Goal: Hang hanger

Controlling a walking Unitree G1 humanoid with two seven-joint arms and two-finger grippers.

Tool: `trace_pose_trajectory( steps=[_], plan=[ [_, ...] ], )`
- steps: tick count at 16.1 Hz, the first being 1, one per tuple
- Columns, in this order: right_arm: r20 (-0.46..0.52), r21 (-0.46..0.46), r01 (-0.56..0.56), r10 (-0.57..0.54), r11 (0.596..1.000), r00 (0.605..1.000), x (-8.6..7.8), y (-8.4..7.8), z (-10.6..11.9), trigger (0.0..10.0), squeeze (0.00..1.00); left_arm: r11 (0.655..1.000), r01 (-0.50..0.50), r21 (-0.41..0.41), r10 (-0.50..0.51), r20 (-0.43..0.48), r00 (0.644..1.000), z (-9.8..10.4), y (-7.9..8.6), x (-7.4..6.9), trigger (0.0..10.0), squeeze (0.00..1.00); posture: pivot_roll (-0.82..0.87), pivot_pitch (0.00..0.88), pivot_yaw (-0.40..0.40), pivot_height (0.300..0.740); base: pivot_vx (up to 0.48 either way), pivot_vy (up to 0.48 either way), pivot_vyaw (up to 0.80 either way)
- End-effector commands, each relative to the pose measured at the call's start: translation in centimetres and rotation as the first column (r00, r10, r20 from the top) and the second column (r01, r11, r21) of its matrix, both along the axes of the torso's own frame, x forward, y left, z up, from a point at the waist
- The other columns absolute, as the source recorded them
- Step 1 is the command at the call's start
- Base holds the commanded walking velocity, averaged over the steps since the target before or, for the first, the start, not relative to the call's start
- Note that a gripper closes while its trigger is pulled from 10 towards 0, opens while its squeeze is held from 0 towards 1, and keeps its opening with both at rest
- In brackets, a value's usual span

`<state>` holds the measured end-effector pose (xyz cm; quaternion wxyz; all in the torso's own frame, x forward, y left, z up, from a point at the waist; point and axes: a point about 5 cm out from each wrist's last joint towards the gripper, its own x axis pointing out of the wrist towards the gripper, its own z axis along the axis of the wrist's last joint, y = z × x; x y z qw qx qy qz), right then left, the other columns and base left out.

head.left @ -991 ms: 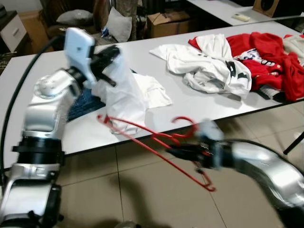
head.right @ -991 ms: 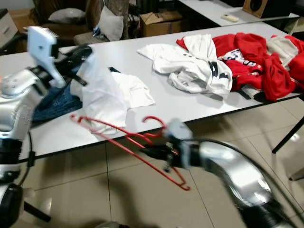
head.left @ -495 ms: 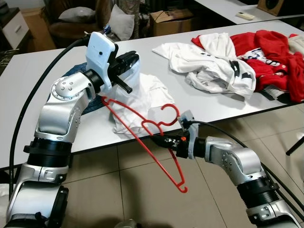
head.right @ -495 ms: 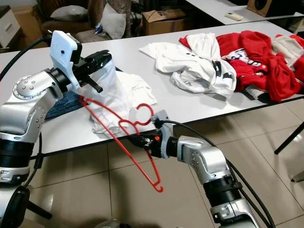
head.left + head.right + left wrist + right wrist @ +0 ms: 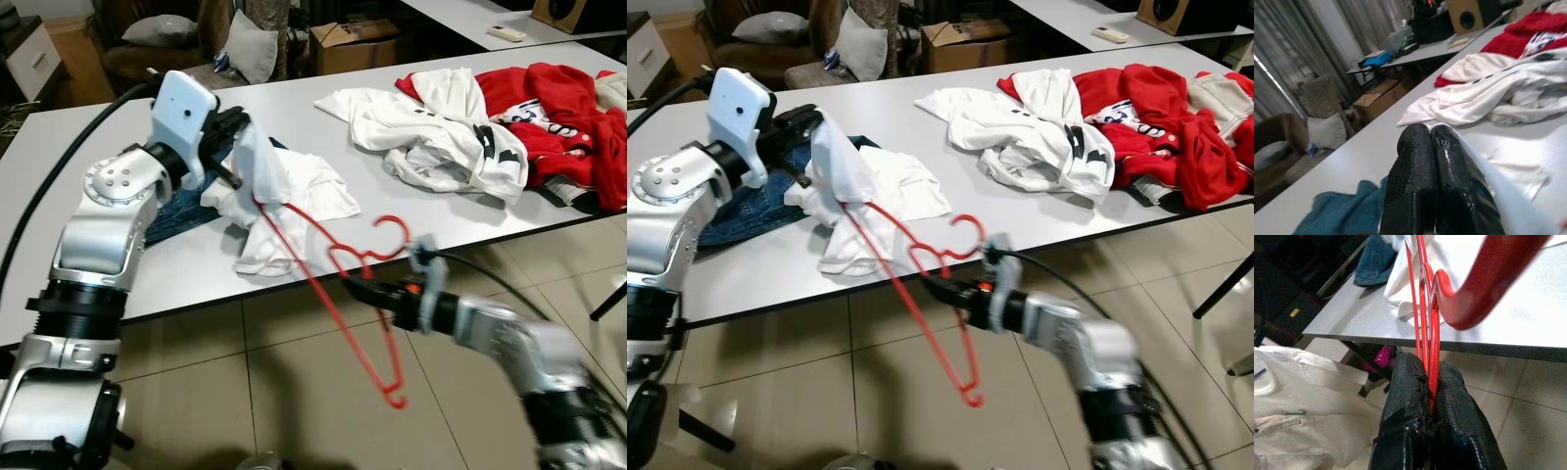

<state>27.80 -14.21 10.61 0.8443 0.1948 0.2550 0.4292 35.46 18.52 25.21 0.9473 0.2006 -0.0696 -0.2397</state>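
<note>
White shirt: pinched up off the table by the left gripper, fingers squeezed tight on the cloth. Rest of it droops below & beside the gripper.
Blue jeans: flat, just behind the left arm.
Red hanger: one arm pokes up into the shirt near the left gripper. Hook curls just above the right gripper. Other arm hangs down over the floor.
Right gripper: fingers clamped on the hanger neck, below the table edge.
Clothes pile: red & white, far off past the right gripper.
Do it well, I think: keep the shirt held up, slide the hanger arm in slow, don't snag.
</note>
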Motion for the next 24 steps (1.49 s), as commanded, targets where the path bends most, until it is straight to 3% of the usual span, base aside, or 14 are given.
trace_pose_trajectory(
  steps=[1,8,12,13,15,16,17,18,19,21,24],
  plan=[
    [0.042,0.005,0.017,-0.017,1.0,0.999,-0.1,-0.9,1.3,10.0,0.0,0.999,-0.021,0.043,0.019,0.035,0.999,0.7,0.4,0.1,0.0,0.0,-0.11,0.0,0.074,0.74,0.0,0.0,0.0],
    [0.163,-0.048,0.114,-0.105,0.992,0.981,0.1,-5.0,4.2,10.0,0.0,0.992,-0.045,0.119,0.037,0.062,0.997,0.4,1.1,0.3,0.0,0.0,-0.11,0.0,0.072,0.74,0.0,0.0,0.0],
    [0.227,-0.092,0.214,-0.189,0.972,0.955,1.4,-6.0,5.0,10.0,0.0,0.999,0.043,0.032,-0.045,0.08,0.996,1.4,0.1,0.1,0.0,0.0,-0.11,0.0,0.072,0.74,0.0,0.0,0.0],
    [0.259,-0.111,0.298,-0.261,0.948,0.93,2.3,-6.7,4.9,10.0,0.0,0.994,0.102,-0.042,-0.099,0.075,0.992,1.8,-0.4,-0.2,0.0,0.0,-0.11,0.0,0.07,0.74,0.0,0.0,0.0],
    [0.277,-0.124,0.346,-0.302,0.93,0.912,2.8,-7.1,4.9,10.0,0.0,0.987,0.142,-0.077,-0.137,0.072,0.988,2.0,-0.7,-0.4,0.0,0.0,-0.11,0.0,0.07,0.74,0.0,0.0,0.0],
    [0.312,-0.077,0.45,-0.407,0.89,0.858,3.8,-8.2,5.7,10.0,0.0,0.968,0.197,-0.153,-0.187,0.079,0.979,2.5,-1.2,-0.7,0.0,0.0,-0.11,0.0,0.069,0.74,0.0,0.0,0.0],
    [0.317,-0.062,0.467,-0.426,0.882,0.847,4.0,-8.4,6.0,10.0,0.0,0.966,0.2,-0.167,-0.188,0.083,0.979,2.7,-1.2,-0.7,0.0,0.0,-0.11,0.0,0.068,0.74,0.0,0.0,0.0],
    [0.316,-0.061,0.468,-0.427,0.882,0.847,4.0,-8.6,6.1,10.0,0.0,0.97,0.18,-0.166,-0.169,0.081,0.982,2.6,-1.2,-0.4,0.0,0.0,-0.11,0.0,0.066,0.74,0.0,0.0,0.0],
    [0.307,-0.096,0.429,-0.383,0.898,0.871,3.8,-8.3,5.6,10.0,0.0,0.979,0.146,-0.143,-0.137,0.069,0.988,2.1,-1.3,0.0,0.0,0.0,-0.11,0.0,0.065,0.74,0.0,0.0,0.0],
    [0.293,-0.153,0.312,-0.259,0.938,0.921,2.8,-6.9,4.6,10.0,0.0,0.981,0.098,-0.166,-0.092,0.048,0.995,1.5,-1.9,0.7,0.0,0.0,-0.11,0.0,0.064,0.74,0.0,0.0,0.0],
    [0.263,-0.154,0.164,-0.119,0.974,0.957,1.0,-5.1,3.7,10.0,0.0,0.981,0.055,-0.186,-0.054,0.008,0.999,0.5,-3.0,1.5,0.0,0.0,-0.12,0.0,0.073,0.74,0.0,0.0,0.0]
  ],
)
